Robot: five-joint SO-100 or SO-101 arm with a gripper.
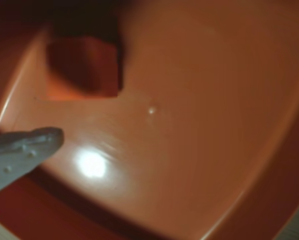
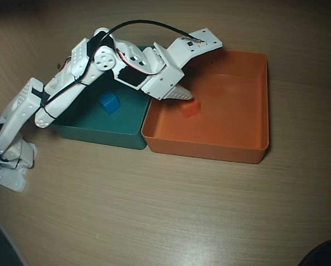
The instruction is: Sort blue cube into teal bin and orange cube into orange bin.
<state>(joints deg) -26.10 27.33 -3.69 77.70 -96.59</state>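
The orange cube [image 2: 191, 108] lies on the floor of the orange bin [image 2: 210, 151], near its left side. In the wrist view the cube [image 1: 84, 70] sits at the upper left on the bin floor [image 1: 214, 100], partly in dark shadow. My gripper [image 2: 183, 95] hangs over the bin just left of the cube. Its white fingertip [image 1: 44, 142] stands apart from the cube, so the jaws are open. The blue cube [image 2: 108, 103] lies inside the teal bin [image 2: 99, 134], in full view.
The two bins stand side by side and touch, teal on the left in the overhead view. My arm's base [image 2: 10, 158] is at the left table edge. Bare wooden table [image 2: 171, 210] lies in front of the bins.
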